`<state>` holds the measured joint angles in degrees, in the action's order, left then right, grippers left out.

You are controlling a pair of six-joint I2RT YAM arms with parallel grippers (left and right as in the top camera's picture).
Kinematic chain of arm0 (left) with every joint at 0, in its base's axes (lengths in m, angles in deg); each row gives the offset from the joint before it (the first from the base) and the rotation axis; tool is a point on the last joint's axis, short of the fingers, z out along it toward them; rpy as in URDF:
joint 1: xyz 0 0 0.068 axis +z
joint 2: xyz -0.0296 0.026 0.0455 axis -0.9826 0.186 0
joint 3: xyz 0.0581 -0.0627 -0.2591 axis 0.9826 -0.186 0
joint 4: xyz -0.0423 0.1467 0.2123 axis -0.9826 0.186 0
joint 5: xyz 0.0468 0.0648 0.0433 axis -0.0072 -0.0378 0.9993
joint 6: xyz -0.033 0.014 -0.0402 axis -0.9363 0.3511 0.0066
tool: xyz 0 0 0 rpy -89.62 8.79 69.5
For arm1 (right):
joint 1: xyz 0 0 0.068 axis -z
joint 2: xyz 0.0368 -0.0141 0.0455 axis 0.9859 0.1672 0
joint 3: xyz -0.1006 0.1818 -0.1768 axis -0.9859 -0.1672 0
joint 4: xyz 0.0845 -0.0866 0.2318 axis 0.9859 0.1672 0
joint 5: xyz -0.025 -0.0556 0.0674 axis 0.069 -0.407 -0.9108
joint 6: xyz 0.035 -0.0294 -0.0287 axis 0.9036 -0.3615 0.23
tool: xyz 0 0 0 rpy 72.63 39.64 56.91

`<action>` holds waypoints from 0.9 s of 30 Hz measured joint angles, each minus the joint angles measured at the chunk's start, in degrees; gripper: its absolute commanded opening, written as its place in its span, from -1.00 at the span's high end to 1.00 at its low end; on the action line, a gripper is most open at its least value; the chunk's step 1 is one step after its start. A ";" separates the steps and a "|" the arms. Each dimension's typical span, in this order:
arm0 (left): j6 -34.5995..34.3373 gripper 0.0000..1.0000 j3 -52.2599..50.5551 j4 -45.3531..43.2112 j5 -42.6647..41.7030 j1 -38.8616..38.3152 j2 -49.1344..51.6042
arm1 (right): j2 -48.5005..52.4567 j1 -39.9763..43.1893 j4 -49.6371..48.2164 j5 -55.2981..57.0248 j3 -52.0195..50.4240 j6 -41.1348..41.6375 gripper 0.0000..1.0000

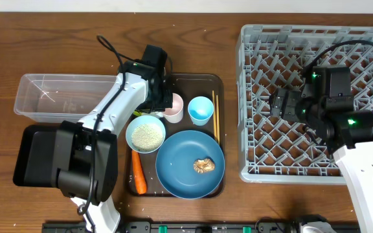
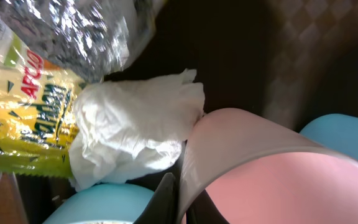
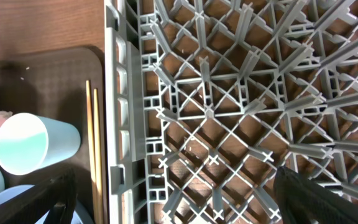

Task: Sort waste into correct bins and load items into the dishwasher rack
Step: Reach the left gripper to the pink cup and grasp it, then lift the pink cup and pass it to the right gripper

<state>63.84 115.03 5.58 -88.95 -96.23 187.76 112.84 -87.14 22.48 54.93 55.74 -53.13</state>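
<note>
Left gripper [image 1: 162, 98] low at the upper left of the brown serving tray [image 1: 199, 80], right at the rim of the pinkish-white cup [image 1: 175, 105]. Jaws apart or pinched on that rim: cannot tell. In the left wrist view, crumpled white tissue [image 2: 135, 124] right next to that cup, yellow-green foil wrapper [image 2: 30, 118] just beside it at the left edge.

Right gripper [image 1: 276, 103] over the grey dishwasher rack [image 1: 251, 173] at the right of the frame, jaws wide apart, holding nothing.

On the brown tray: small light-blue cup [image 1: 200, 110] beside the pink one, chopsticks [image 1: 215, 116] along the right edge, pale bowl [image 1: 131, 129] of white rice [image 1: 146, 136], orange carrot [image 1: 138, 173], big blue plate [image 1: 173, 168] with a brown food lump [image 1: 204, 166].

Clear tub [image 1: 57, 97] and black tray [image 1: 34, 152] on the bench [image 1: 44, 32] at the left.
</note>
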 measured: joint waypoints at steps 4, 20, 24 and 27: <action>0.17 0.88 -0.04 1.38 0.20 0.07 -1.25 | 0.00 0.00 0.11 0.09 0.00 0.04 -0.93; 8.44 0.88 -0.02 1.20 -27.58 10.78 -23.80 | -0.50 0.00 -10.16 -22.86 0.00 -9.86 -0.69; 11.26 0.88 -0.11 -2.97 -45.00 12.72 -23.65 | -1.51 -0.15 -21.09 -41.03 0.13 -12.68 -0.59; 12.33 0.88 -0.11 -7.48 -55.69 12.87 -23.65 | -2.01 -1.36 -26.03 -49.92 0.20 -13.27 -0.60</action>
<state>76.17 114.92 -1.89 -144.64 -83.36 164.11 110.83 -88.50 -3.56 5.01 55.94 -66.40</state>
